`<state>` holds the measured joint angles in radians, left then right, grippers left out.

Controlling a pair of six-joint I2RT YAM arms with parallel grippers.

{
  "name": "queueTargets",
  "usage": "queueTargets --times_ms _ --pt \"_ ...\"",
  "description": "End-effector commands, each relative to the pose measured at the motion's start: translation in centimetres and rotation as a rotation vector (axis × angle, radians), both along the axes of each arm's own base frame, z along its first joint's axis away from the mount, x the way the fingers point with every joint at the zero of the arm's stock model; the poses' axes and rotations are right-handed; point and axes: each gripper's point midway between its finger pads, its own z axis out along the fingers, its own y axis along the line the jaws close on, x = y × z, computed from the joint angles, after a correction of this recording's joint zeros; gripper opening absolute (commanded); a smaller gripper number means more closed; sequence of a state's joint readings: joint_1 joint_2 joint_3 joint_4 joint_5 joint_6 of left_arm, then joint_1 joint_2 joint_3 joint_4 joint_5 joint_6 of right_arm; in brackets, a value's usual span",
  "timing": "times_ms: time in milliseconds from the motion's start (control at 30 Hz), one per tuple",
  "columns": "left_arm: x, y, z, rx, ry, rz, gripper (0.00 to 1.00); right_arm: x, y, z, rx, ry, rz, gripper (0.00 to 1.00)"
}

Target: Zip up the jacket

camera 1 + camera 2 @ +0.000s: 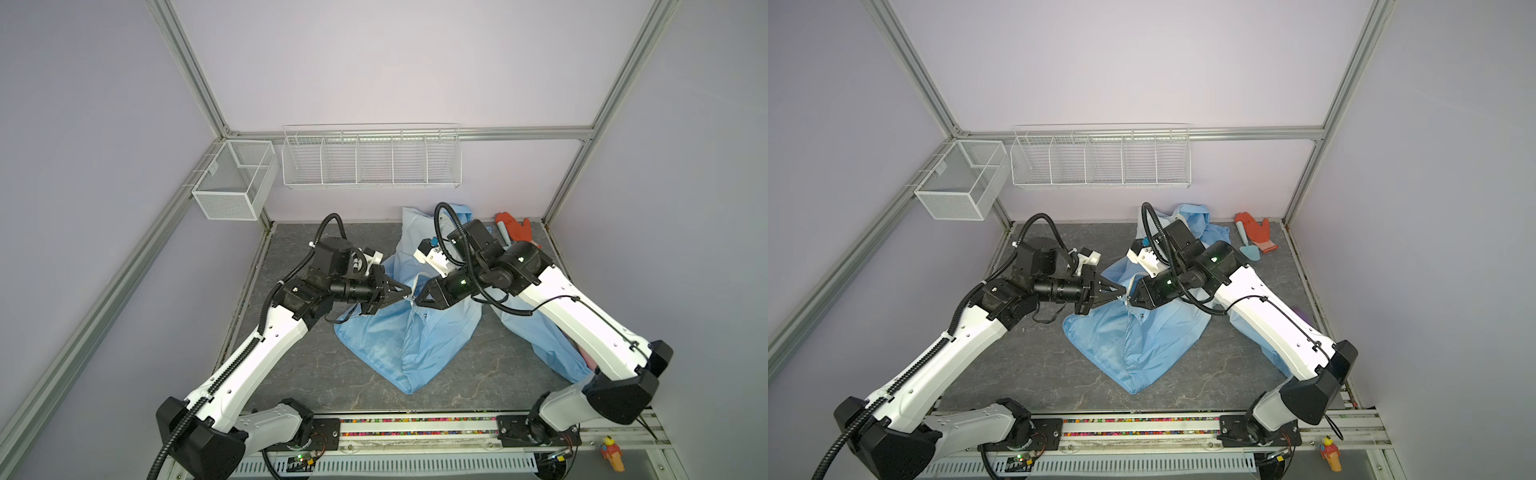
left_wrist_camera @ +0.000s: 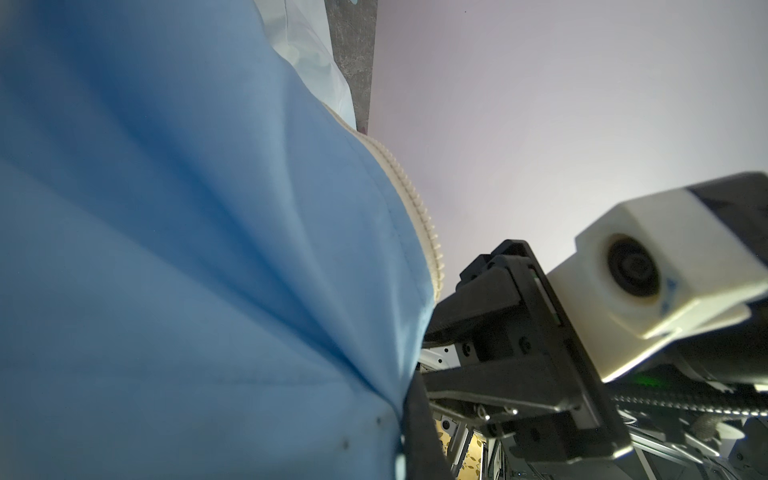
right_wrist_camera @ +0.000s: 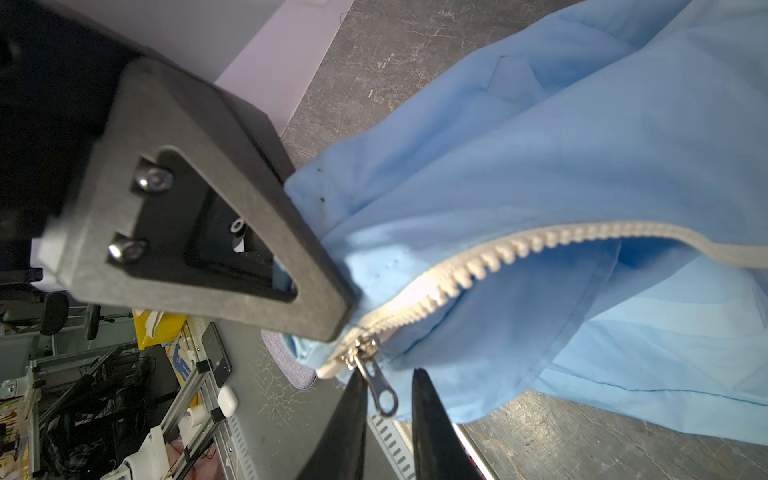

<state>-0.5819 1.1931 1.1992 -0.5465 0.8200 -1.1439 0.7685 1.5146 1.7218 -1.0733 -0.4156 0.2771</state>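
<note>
The jacket (image 1: 386, 345) lies crumpled on the desk (image 1: 478, 386), toward my right side, with its zipper end lifted between my two arms. My left jaws are clenched on the blue cloth just beside the slider (image 3: 363, 347), holding that end up. My right jaws stand released, their fingers (image 3: 353, 424) on either side of the metal pull tab (image 3: 384, 392). The tab hangs straight into the gap, close against one finger and apart from the other, so nothing is pinched yet. The zipper (image 3: 540, 241) runs away from the slider toward the jacket's body and looks unmeshed along that stretch. I judge my right arm is the nearer one to pinch the tab and draw it along that line.
</note>
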Motion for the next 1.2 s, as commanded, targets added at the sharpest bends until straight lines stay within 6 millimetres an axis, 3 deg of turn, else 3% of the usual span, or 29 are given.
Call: queueTargets --times_ms 0,133,233,333,700,1067,1100,1167 --pt "-0.9 -0.1 2.7 -0.059 -0.059 -0.029 0.00 -0.3 -0.2 0.8 0.032 -0.018 0.008 0.21" --pt "-1.0 -0.1 2.7 -0.059 -0.056 -0.031 0.00 -0.5 0.1 1.2 0.059 -0.017 0.021 0.17" --pt "-1.0 -0.1 2.7 -0.059 -0.056 -0.028 0.00 -0.6 0.2 1.3 0.071 -0.016 0.028 0.08" --pt "-1.1 -0.1 2.6 -0.057 -0.052 -0.029 0.00 -0.4 -0.1 1.2 0.060 -0.029 0.011 0.07" --pt "-2.7 0.3 0.5 0.019 -0.001 -0.071 0.00 3.4 -3.1 0.4 -0.029 -0.134 -0.218 0.07" --pt "-2.0 -0.2 1.3 -0.034 -0.020 -0.037 0.00 2.3 -0.6 0.9 0.064 -0.101 -0.147 0.07" --pt "-1.9 -0.2 1.2 -0.032 -0.019 -0.026 0.05 2.2 -0.5 0.9 0.072 -0.095 -0.144 0.07" --pt "-1.7 0.0 1.1 -0.031 -0.010 -0.003 0.25 2.0 -0.2 0.7 0.084 -0.080 -0.144 0.07"
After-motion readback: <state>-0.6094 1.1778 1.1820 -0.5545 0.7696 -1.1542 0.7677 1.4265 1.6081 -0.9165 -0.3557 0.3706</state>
